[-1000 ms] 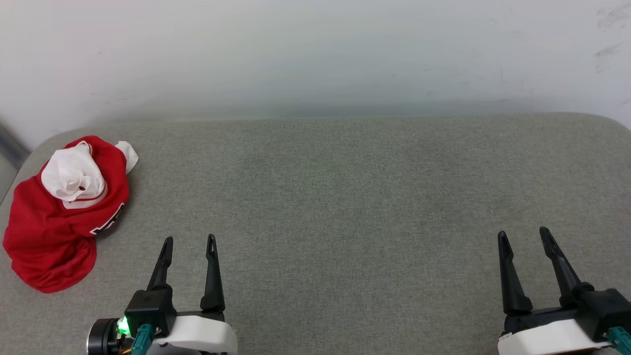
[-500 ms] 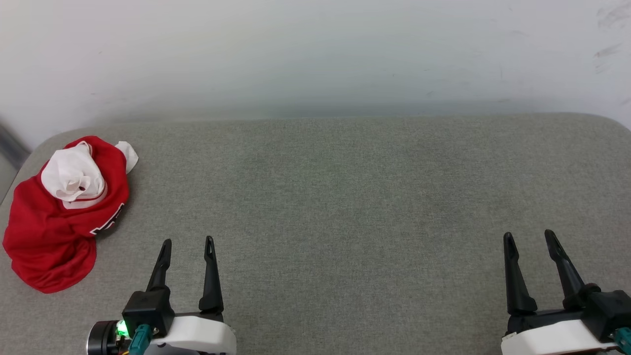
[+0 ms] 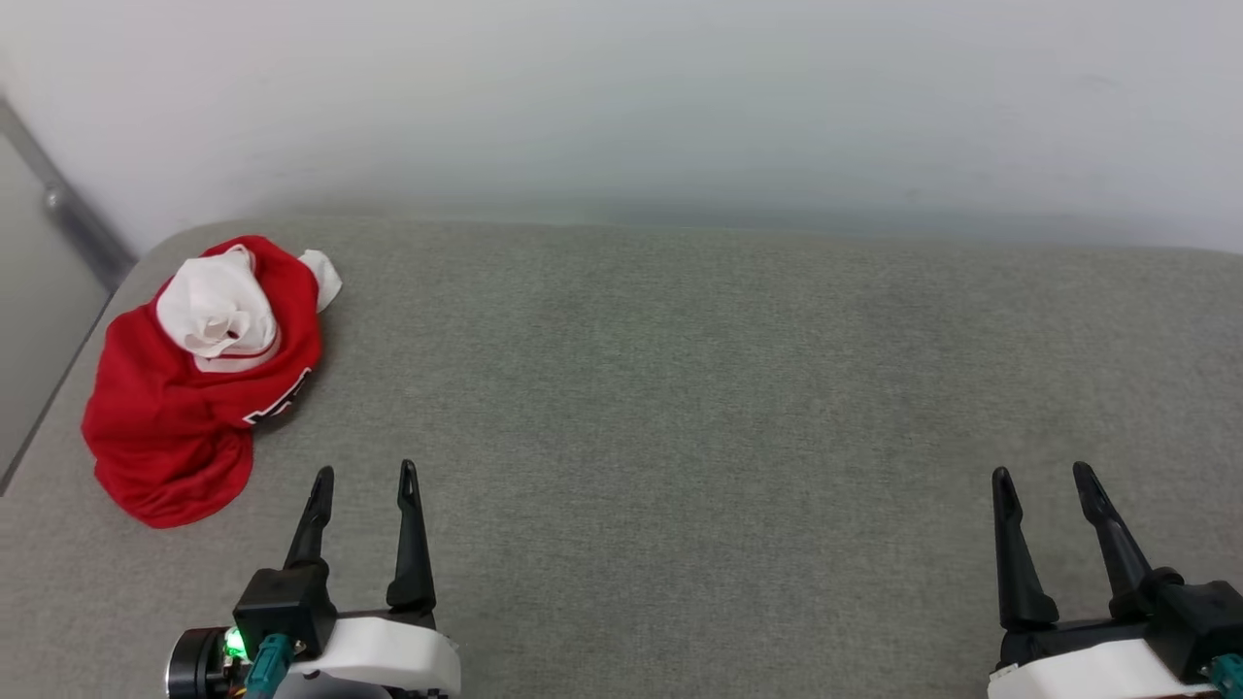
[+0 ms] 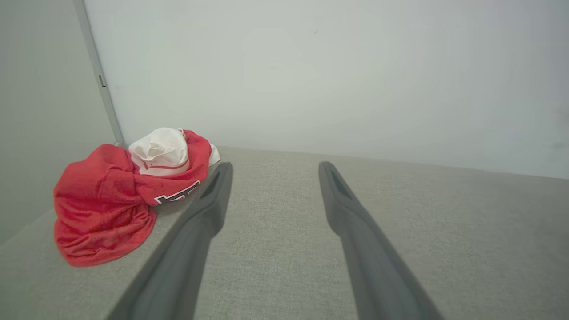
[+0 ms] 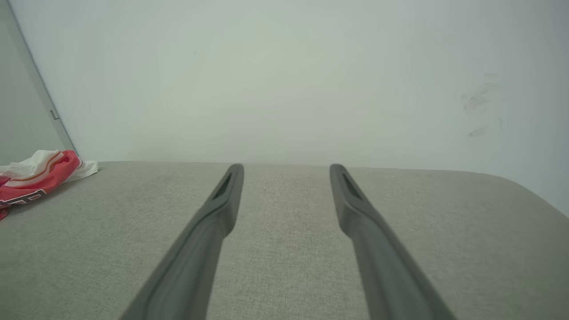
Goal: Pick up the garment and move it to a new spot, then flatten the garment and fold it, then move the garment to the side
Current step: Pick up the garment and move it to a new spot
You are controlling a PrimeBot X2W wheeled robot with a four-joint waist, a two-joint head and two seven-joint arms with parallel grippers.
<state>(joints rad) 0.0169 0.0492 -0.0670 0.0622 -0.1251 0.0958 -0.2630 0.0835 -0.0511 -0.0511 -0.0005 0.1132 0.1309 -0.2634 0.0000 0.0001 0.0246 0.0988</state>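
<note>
Grey fabric-covered tabletop [image 3: 680, 388] ran wide under a plain pale wall [image 3: 621, 97]. Red thin-fabric jersey garment [image 3: 184, 427] with white sleeves lay crumpled in a heap at the tabletop's far left corner. A white sleeve was bunched on top, and a bit of black white-edged lettering showed on its right side. Left gripper [image 3: 366, 471] sat near the heap, to its right and closer to the robot, not touching it; fingers spread, nothing between them. Right gripper [image 3: 1041, 471] was well apart at lower right, fingers likewise spread and empty.
</note>
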